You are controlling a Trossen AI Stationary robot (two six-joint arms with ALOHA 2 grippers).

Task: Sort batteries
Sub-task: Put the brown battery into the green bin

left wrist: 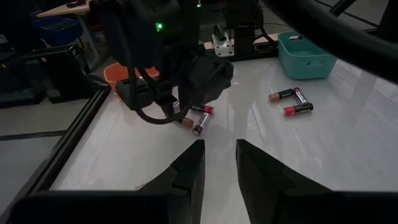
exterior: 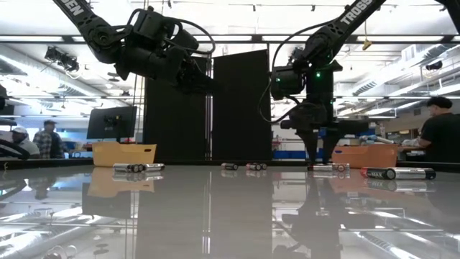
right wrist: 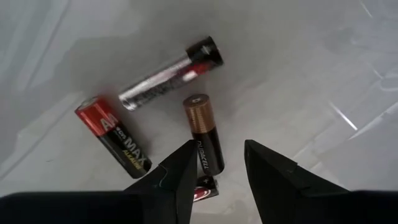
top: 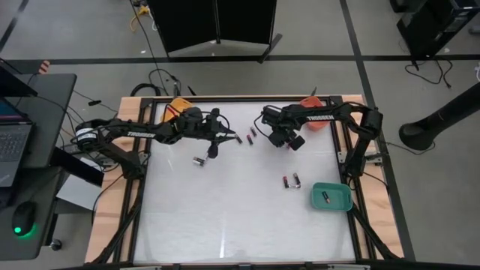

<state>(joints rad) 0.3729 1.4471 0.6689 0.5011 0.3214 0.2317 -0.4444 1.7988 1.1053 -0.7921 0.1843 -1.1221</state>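
Small cylindrical batteries lie on their sides on the white table: one group [top: 246,136] between the grippers, one [top: 199,160] near the left gripper, a group of three by the green tray, and one [top: 325,197] inside that tray. My right gripper [right wrist: 216,163] is open and points down over a cluster. Its fingers stand on either side of a copper-topped black battery [right wrist: 204,134], apart from it. A red-and-black battery [right wrist: 115,140] and a silver-and-black one [right wrist: 168,74] lie beside it. My left gripper [left wrist: 217,158] is open and raised over bare table [top: 216,133].
The green tray [top: 331,196] sits at the table's right near side. An orange tray [top: 178,105] and a red-orange tray [top: 313,101] stand at the far edge. A black frame [top: 142,187] borders the table. People show in the room behind [exterior: 440,137].
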